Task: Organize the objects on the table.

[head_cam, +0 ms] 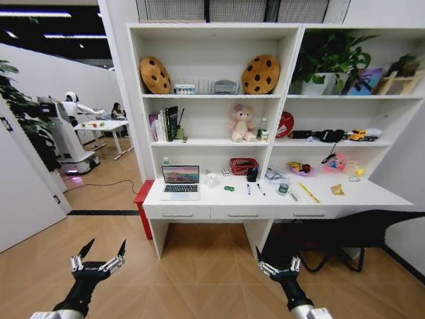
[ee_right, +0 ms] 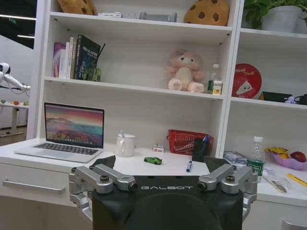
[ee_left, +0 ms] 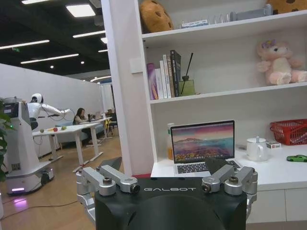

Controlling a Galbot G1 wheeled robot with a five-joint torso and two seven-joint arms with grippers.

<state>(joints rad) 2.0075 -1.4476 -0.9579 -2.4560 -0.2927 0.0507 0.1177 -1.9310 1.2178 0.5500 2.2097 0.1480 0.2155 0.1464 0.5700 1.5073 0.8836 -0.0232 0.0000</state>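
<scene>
Standing well short of the table (head_cam: 372,193), I hold my left gripper (head_cam: 98,260) and right gripper (head_cam: 279,266) low, fingers spread wide and empty — laptop (head_cam: 180,182), green toy (head_cam: 228,188) and pens (head_cam: 248,189) lie far ahead on it.

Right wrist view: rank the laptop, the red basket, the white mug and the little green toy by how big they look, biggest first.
1. laptop
2. red basket
3. white mug
4. green toy

The laptop sits nearest the camera, which exaggerates its lead.

Smooth white table (head_cam: 372,197), silver metal laptop (head_cam: 180,191), warm wood-look floor (head_cam: 199,279).
</scene>
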